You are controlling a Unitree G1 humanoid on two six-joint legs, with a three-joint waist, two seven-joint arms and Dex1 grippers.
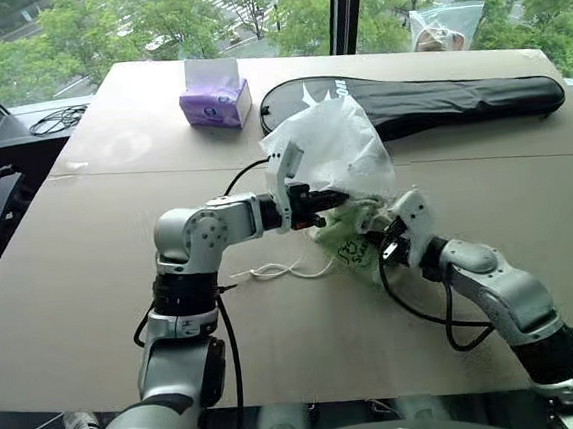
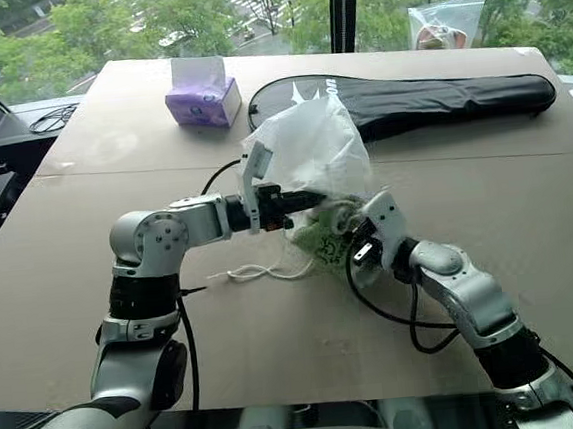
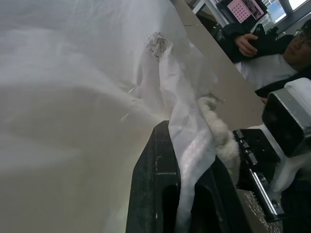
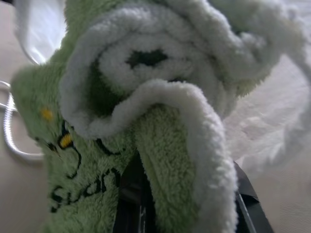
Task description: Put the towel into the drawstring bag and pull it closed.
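Note:
The white drawstring bag (image 1: 331, 145) stands bunched up in the middle of the table, and its white cords (image 1: 281, 270) trail on the tabletop toward me. My left gripper (image 1: 340, 198) is shut on the bag's thin fabric (image 3: 189, 145) at its lower edge, holding it lifted. Just under that edge lies the light-green towel (image 1: 344, 245) with dark printing, half beneath the bag's mouth. My right gripper (image 1: 377, 235) is shut on the towel, whose fluffy folds (image 4: 160, 97) wrap over its fingers. The two grippers are close together.
A purple tissue box (image 1: 214, 102) stands at the back left. A long black racket case (image 1: 427, 100) lies across the back right, with a clear plastic zip bag (image 1: 446, 25) behind it. A person (image 3: 272, 53) sits beyond the table's side.

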